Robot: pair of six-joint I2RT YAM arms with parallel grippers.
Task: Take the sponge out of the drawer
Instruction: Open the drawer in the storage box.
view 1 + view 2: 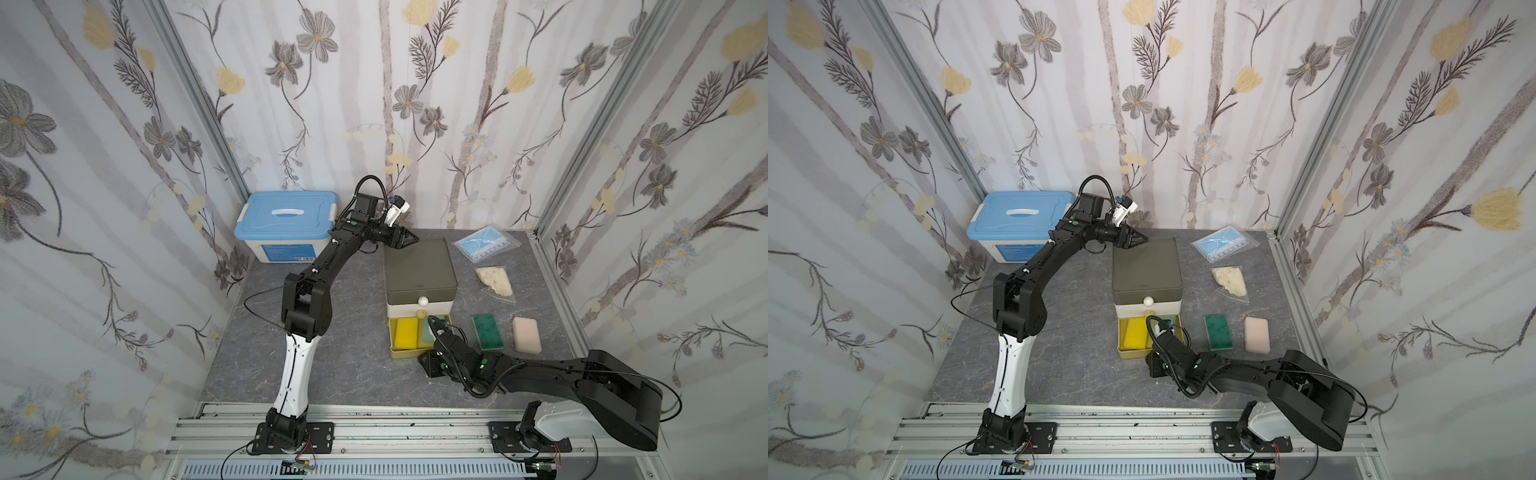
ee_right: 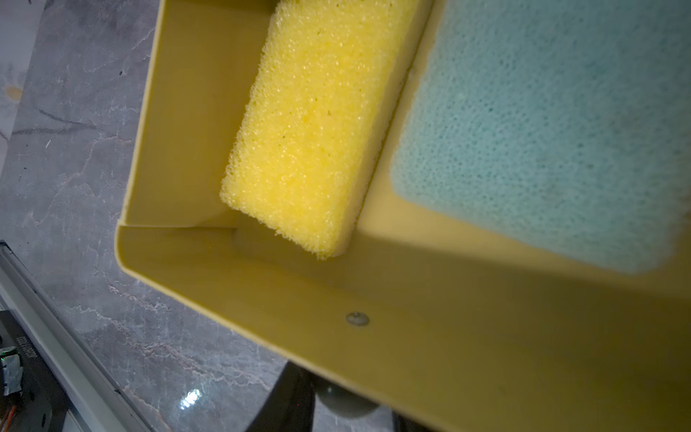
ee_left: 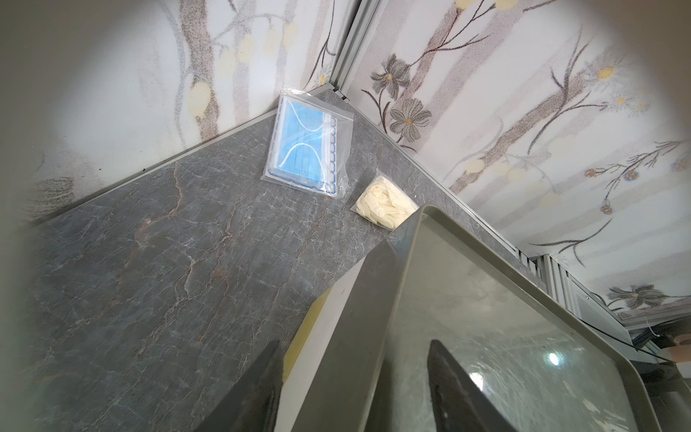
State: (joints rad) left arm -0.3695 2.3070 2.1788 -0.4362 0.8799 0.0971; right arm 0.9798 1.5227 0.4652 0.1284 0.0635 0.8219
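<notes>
The yellow drawer [image 1: 405, 354] [image 1: 1133, 353] [image 2: 411, 299] is pulled out from the bottom of the grey-topped cabinet [image 1: 417, 266] [image 3: 486, 299]. In it a yellow sponge [image 1: 404, 334] [image 1: 1133, 332] [image 2: 314, 127] lies beside a pale teal sponge [image 1: 427, 332] [image 2: 542, 123]. My right gripper [image 1: 424, 358] [image 1: 1152, 358] [image 2: 347, 411] is at the drawer's front, shut on its round grey knob [image 2: 346, 406]. My left gripper [image 1: 405, 241] [image 1: 1133, 240] [image 3: 355, 348] is open astride the cabinet's top rim at the back left corner, one finger outside and one on the lid.
On the table right of the cabinet lie a green scrub sponge [image 1: 487, 332], a pink sponge [image 1: 526, 334], a bag of gloves [image 1: 494, 280] [image 3: 385, 205] and a bag of blue masks [image 1: 484, 243] [image 3: 306, 149]. A blue-lidded box [image 1: 284, 224] stands at the back left.
</notes>
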